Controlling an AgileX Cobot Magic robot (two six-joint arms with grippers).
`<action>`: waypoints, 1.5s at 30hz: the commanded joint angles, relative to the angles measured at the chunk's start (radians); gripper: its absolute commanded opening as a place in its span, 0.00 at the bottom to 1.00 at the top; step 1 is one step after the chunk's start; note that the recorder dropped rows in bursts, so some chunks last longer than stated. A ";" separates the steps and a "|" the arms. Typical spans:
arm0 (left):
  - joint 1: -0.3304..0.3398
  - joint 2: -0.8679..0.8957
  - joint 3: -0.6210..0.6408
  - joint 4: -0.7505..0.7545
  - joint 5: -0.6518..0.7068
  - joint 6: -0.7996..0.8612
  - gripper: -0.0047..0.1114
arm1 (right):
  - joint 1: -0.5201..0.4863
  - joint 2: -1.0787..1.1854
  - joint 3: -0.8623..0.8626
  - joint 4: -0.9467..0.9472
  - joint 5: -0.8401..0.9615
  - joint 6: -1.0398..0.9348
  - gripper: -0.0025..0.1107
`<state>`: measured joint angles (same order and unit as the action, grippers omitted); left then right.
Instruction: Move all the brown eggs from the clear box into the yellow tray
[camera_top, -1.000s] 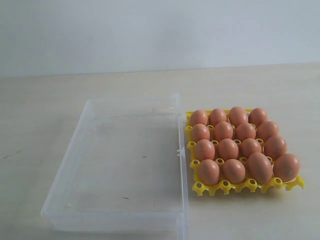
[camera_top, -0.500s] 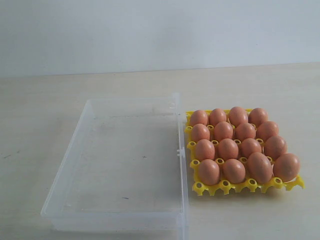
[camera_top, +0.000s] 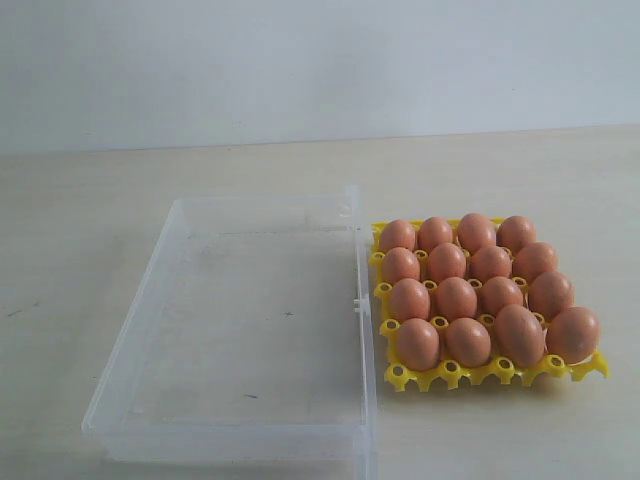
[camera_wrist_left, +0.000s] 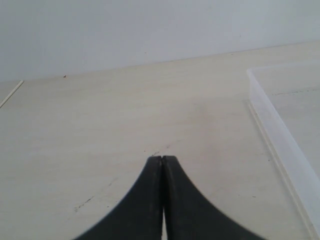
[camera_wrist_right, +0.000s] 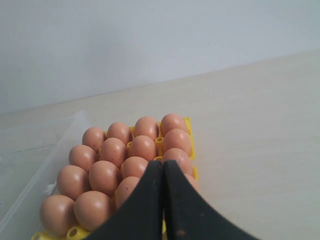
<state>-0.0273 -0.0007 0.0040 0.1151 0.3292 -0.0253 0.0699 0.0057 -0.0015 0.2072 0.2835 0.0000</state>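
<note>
Your brown eggs all sit in the yellow tray, right of centre; the clear box at its left holds none. Left gripper and right gripper are pinched shut, empty. The right one hangs near the eggs, and lowering it could crack one.

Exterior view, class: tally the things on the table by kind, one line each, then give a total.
Smooth brown oval eggs: 16
Shallow clear plastic box: 1
Bright yellow plastic egg tray: 1
Total: 18
</note>
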 joint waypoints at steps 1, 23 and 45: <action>-0.001 0.001 -0.004 0.001 -0.013 -0.004 0.04 | -0.006 -0.006 0.002 -0.001 0.006 0.000 0.02; -0.001 0.001 -0.004 0.001 -0.013 -0.004 0.04 | -0.049 -0.006 0.002 -0.001 0.008 0.000 0.02; -0.001 0.001 -0.004 0.001 -0.013 -0.004 0.04 | -0.049 -0.006 0.002 -0.003 0.008 0.000 0.02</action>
<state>-0.0273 -0.0007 0.0040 0.1151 0.3292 -0.0253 0.0269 0.0057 -0.0015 0.2072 0.2939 0.0000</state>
